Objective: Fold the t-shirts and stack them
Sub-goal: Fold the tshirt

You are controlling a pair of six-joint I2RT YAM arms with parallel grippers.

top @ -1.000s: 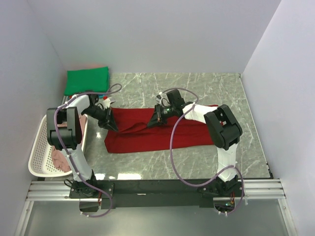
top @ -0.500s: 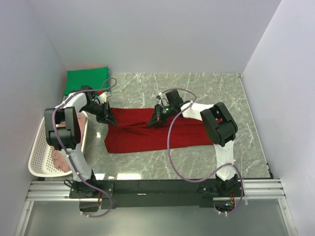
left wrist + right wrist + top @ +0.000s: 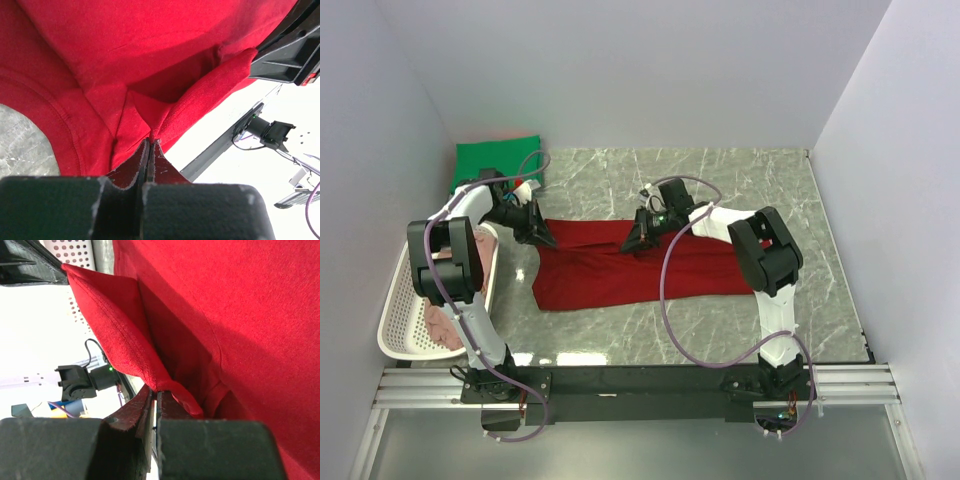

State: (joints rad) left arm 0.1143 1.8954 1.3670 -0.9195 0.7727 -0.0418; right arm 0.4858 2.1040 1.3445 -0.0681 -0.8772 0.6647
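Evidently left gripper [image 3: 546, 241] and right gripper [image 3: 629, 246] each clamp the dark red t-shirt [image 3: 650, 282] thinly; uneven pulling could slip it free.

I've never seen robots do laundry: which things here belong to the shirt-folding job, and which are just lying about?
Job: dark red t-shirt, green t-shirt, pink t-shirt, left gripper, right gripper.
Lying about: white basket, marble table.

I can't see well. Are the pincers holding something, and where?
Both hold the red shirt: the left pincer pinches its left end, the right pincer a fold well in from its far edge.
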